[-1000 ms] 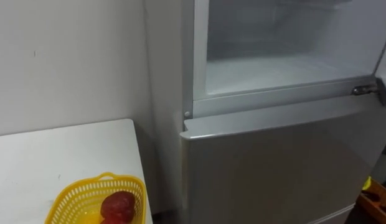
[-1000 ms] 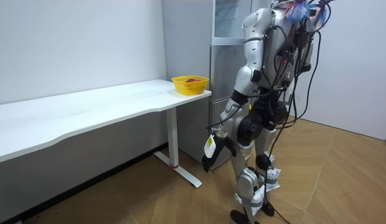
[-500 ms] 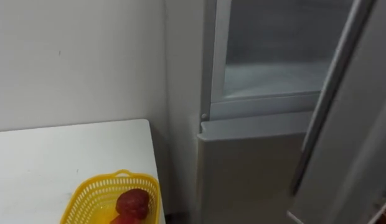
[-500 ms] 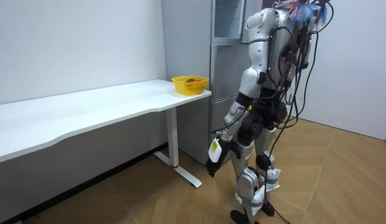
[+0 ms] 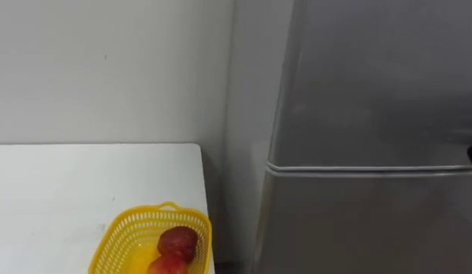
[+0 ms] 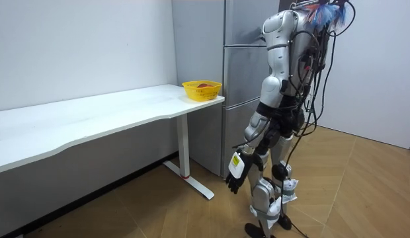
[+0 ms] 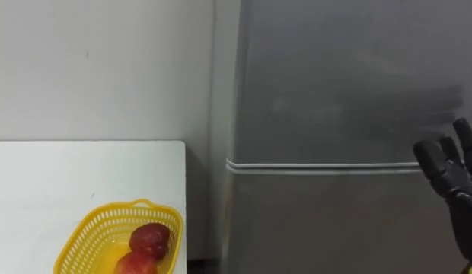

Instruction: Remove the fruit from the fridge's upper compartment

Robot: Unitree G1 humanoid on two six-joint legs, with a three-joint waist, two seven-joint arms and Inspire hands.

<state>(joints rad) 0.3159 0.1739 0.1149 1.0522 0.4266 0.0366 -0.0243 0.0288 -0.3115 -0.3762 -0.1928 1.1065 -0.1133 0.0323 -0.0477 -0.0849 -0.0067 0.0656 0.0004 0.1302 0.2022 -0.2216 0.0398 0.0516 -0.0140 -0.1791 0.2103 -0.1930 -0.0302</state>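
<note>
The fridge (image 5: 373,114) is showing a flat, brushed grey metal front, and a thin pale seam (image 5: 358,167) is running straight across between its upper door (image 7: 350,84) and lower door (image 7: 327,221), both of them shut. Just beside it, a smooth white table (image 5: 76,190) is standing against a plain pale wall (image 5: 106,68). At the table's near corner a yellow plastic basket (image 5: 128,227) of open lattice, round-rimmed with a small arched handle, is holding a rounded red fruit (image 5: 177,242), with a second reddish piece lying against it.

The right hand (image 7: 449,179), dark and jointed, is reaching up in front of the fridge near the seam, fingers straight and spread; contact with the door cannot be told. In the room view the robot is standing upright on a wood floor (image 6: 364,192) facing the fridge, and the left hand (image 6: 236,173) is hanging low by its leg, fingers loose.
</note>
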